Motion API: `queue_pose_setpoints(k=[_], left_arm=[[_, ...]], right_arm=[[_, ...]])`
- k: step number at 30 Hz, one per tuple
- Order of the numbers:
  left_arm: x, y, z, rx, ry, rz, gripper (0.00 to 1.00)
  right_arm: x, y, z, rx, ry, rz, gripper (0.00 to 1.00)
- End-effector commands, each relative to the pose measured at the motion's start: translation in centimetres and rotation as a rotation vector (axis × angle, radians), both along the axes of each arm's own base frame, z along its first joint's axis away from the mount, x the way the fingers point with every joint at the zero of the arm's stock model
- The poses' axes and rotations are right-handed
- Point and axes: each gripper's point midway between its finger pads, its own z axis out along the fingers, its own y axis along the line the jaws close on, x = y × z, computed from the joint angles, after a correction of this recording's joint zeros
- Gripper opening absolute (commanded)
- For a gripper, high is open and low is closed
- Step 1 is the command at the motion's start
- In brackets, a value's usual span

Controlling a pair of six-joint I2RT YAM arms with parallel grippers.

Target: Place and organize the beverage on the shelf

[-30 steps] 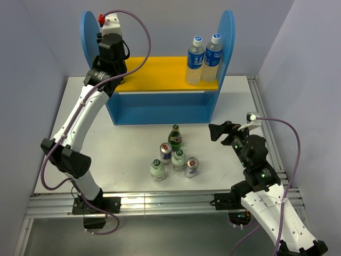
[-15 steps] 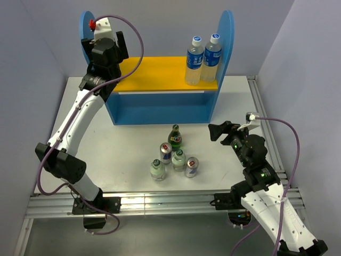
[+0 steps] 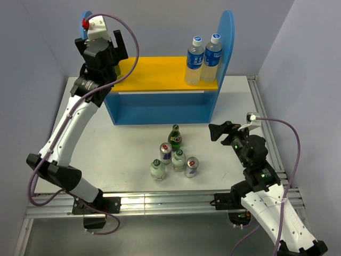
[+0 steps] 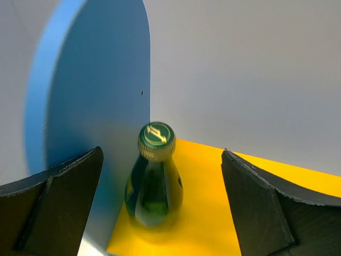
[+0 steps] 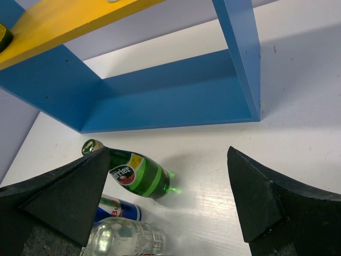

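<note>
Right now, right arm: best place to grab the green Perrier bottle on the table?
I'd take the green Perrier bottle around its wide labelled body, below the tapered neck, coming in level from its right with the open right tool. It stands upright at the cluster's far end; a can and a clear bottle crowd its near side.

1. Upper board: a bare yellow stretch in the upper middle of the top view, between a green bottle just beside the left side panel and two tall clear bottles at the right end
2. Lower level: open at the front
3. Five drinks bunch at frame centre, with bare tabletop all round
</note>
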Motion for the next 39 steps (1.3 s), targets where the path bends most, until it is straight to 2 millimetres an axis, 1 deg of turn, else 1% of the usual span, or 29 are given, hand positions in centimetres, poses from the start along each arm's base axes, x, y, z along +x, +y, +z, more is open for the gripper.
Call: queue_pose_setpoints(k=[1,2,3,4,5,6,7,8,9,10,11,12,13,15,16,18,19,20,21,23,24,28,29,31,32,35,39], left_arm=[[-5.1,-0.3,5.4,-0.057,-0.102,-0.001,0.99],[-6.0,-0.8,5.2,-0.057,-0.09,-0.007,0.99],[-7.6,-1.1,5.9,-0.076,-0.105,-0.027,0.99],[-8.6,-3.4,4.5,-0.077,-0.078,-0.088,0.99],[-9.6,-4.2,4.0,-0.081,-0.072,-0.114,0.99],[-11.4,-4.7,4.2,-0.102,-0.084,-0.16,0.99],[-12.3,-7.6,1.0,-0.08,-0.026,-0.245,0.98],[-13.6,-7.9,0.3,-0.097,-0.023,-0.27,0.98],[-14.2,-8.9,-1.3,-0.103,-0.002,-0.297,0.97],[-14.9,-10.7,-5.2,-0.093,0.061,-0.338,0.97],[-15.6,-11.0,-6.2,-0.114,0.063,-0.362,0.97],[-15.9,-11.8,-7.1,-0.141,0.052,-0.39,0.96],[-16.4,-13.0,-10.6,-0.134,0.099,-0.422,0.96],[-17.2,-14.2,-12.4,-0.161,0.121,-0.481,0.95],[-17.8,-15.1,-13.7,-0.169,0.136,-0.505,0.95],[-18.3,-16.4,-15.2,-0.164,0.151,-0.541,0.95],[-19.2,-17.7,-16.4,-0.159,0.173,-0.596,0.96],[-19.2,-18.7,-16.8,-0.166,0.171,-0.618,0.96],[-19.6,-19.5,-17.7,-0.158,0.186,-0.645,0.96],[-19.6,-21.0,-18.4,-0.163,0.189,-0.685,0.97],[-19.7,-21.4,-19.0,-0.161,0.196,-0.695,0.97],[-19.6,-23.0,-19.5,-0.181,0.202,-0.733,0.97],[-19.6,-23.5,-20.0,-0.179,0.21,-0.744,0.97],[-19.5,-24.1,-20.7,-0.176,0.226,-0.749,0.97],[-19.3,-24.5,-21.6,-0.166,0.242,-0.743,0.97],[-19.3,-25.3,-22.8,-0.161,0.251,-0.744,0.96],[-18.9,-25.4,-24.0,-0.138,0.258,-0.715,0.95]], right_arm=[[0.1,0.0,0.8,0.015,-0.036,-0.008,0.97],[0.1,-0.1,0.7,0.015,-0.031,-0.013,0.97],[0.1,-0.2,0.9,0.018,-0.035,-0.015,0.97],[0.0,-0.2,0.9,0.016,-0.036,-0.016,0.97],[0.0,-0.3,0.9,0.018,-0.037,-0.018,0.97],[-0.1,-0.3,1.0,0.019,-0.039,-0.018,0.97],[-0.1,-0.3,1.0,0.018,-0.038,-0.019,0.97],[-0.2,-0.4,1.0,0.018,-0.038,-0.022,0.97],[-0.2,-0.4,1.0,0.019,-0.038,-0.023,0.97],[-0.2,-0.4,1.1,0.022,-0.04,-0.024,0.97],[-0.2,-0.4,1.0,0.019,-0.038,-0.026,0.97],[-0.1,-0.5,1.0,0.019,-0.038,-0.027,0.97],[-0.1,-0.5,0.9,0.017,-0.034,-0.029,0.97],[-0.1,-0.6,0.8,0.015,-0.03,-0.033,0.97],[-0.1,-0.6,0.9,0.016,-0.03,-0.038,0.97],[-0.1,-0.8,0.9,0.014,-0.03,-0.044,0.97],[-0.1,-0.8,0.9,0.015,-0.03,-0.047,0.97],[0.0,-1.0,0.8,0.01,-0.025,-0.056,0.97],[0.0,-1.0,0.9,0.011,-0.025,-0.061,0.97],[0.0,-1.2,0.8,0.01,-0.024,-0.068,0.97],[0.0,-1.3,0.7,0.009,-0.021,-0.078,0.97],[-0.2,-1.6,0.6,0.008,-0.022,-0.087,0.97],[-0.2,-1.7,0.7,0.008,-0.023,-0.09,0.97],[-0.2,-1.7,0.6,0.007,-0.022,-0.091,0.97],[-0.2,-1.7,0.6,0.006,-0.021,-0.091,0.97],[-0.2,-1.7,0.5,0.004,-0.02,-0.093,0.97],[-0.2,-1.8,0.3,0.004,-0.017,-0.098,0.97]])
